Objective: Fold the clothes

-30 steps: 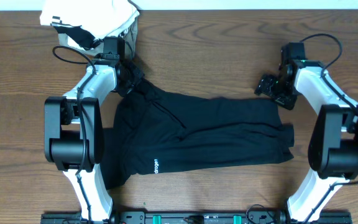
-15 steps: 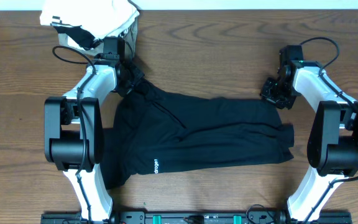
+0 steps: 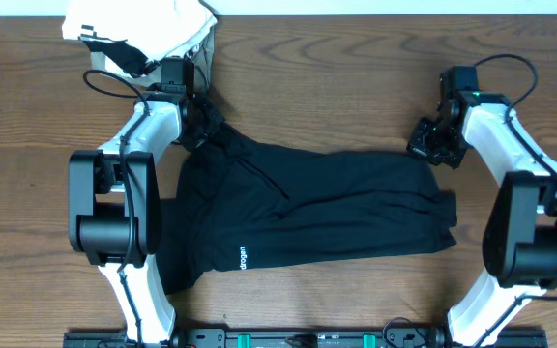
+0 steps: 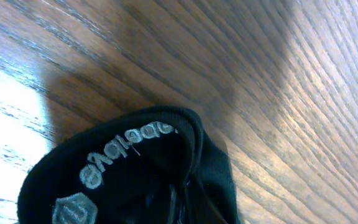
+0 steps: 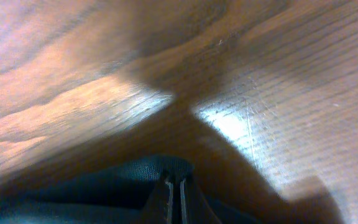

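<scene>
across the table (image 3: 356, 77), the clothes (image 3: 327, 208) stretch left-to-right (left pincer (image 3: 201, 133), right pincer (image 3: 429, 150) pinching corners).

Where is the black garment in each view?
Overhead: black garment spread at centre, between the arms.
Left wrist: bottom left, a bunched edge with grey lettering.
Right wrist: a dark fold along the bottom edge.
Shared landmark: the wooden table under it.

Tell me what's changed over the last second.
The right gripper shifted slightly and closed its jaws on the black garment's far right corner. The left gripper stayed shut on the far left corner, and the garment lies spread as before.
</scene>
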Motion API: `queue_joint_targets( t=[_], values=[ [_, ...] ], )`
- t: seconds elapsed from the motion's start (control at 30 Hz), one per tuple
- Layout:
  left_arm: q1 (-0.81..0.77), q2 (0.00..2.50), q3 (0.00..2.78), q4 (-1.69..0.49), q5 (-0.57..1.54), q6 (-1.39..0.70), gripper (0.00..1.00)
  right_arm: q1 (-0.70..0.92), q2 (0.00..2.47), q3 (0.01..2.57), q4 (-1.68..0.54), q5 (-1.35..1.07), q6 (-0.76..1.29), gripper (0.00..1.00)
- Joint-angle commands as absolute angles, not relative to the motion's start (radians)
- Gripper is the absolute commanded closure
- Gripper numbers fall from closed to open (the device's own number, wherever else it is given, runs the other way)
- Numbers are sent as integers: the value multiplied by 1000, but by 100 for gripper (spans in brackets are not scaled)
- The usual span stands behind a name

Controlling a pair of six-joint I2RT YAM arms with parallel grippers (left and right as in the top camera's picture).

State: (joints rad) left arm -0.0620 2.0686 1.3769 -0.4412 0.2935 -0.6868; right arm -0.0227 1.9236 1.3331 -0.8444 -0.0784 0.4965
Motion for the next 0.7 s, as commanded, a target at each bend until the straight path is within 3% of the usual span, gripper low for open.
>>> queue_joint_targets(
  t=[0.0,0.33,0.67],
  values=[
    [-62,2024,1392,-447,341,-646,94,-15,1869,1342,-855,-79,505,99],
    [-62,1898,1392,-584,410,-546,94,-19,1839,1342,-902,-72,505,99],
    [-62,1753,1392,-904,408,-479,94,-20,1836,1342,-937,-52,516,99]
  ],
)
